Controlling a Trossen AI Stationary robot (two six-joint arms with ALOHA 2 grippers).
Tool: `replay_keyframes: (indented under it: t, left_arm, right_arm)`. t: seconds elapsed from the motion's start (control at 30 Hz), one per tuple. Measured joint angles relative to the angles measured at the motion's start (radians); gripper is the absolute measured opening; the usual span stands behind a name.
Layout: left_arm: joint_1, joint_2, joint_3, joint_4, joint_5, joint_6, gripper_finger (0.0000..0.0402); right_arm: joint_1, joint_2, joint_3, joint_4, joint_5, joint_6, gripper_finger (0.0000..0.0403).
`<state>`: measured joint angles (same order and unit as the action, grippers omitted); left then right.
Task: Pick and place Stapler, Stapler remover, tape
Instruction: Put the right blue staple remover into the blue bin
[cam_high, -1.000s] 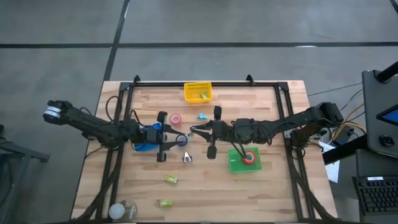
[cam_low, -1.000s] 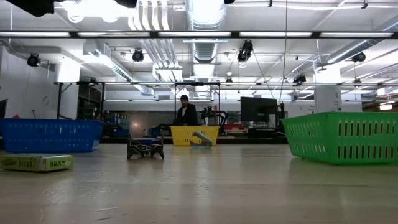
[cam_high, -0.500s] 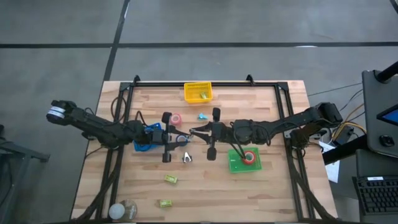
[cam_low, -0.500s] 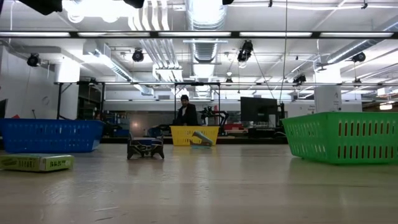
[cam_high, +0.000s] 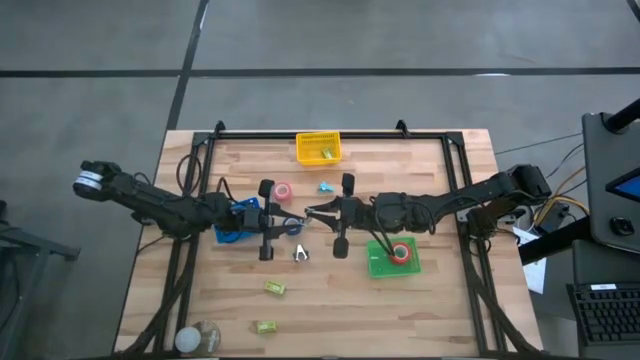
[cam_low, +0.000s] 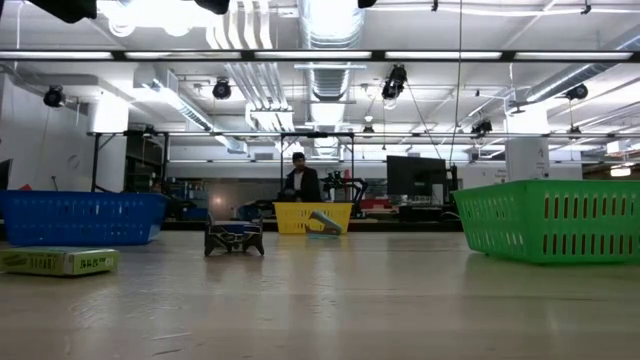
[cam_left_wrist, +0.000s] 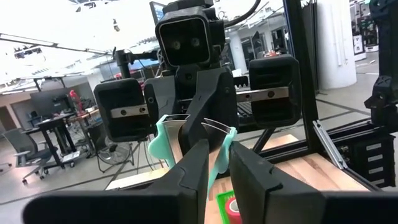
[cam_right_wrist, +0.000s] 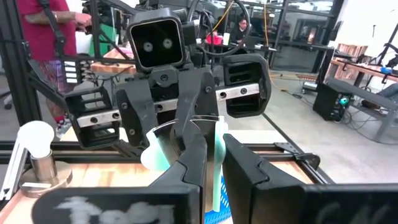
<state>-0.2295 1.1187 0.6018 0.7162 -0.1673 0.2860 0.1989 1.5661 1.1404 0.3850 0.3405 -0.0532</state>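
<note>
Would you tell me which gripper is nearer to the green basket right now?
The right. The right gripper is mid-table, a short way from the green basket, which lies under that arm. The left gripper meets it from the other side, slightly farther from the basket.

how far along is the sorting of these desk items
Done: one red tape roll lies in the green basket. In hand: the right tool grips a mint-green piece in mid-air, with the left tool at it, seemingly a handover. Left: a pink tape roll and other small items lie on the table.
</note>
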Motion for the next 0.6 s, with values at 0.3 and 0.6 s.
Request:
replay_keyframes:
  t: [0.3, 0.6]
  left_arm:
    - [-0.001, 0.000, 0.000, -0.002, 0.000, 0.039, 0.0010]
    - [-0.001, -0.002, -0.001, -0.019, 0.002, 0.028, 0.0004]
  right_arm:
    - [0.000, -0.002, 0.000, -0.001, 0.003, -0.003, 0.0029]
    - [-0.001, -0.002, 0.000, -0.022, 0.002, 0.024, 0.0069]
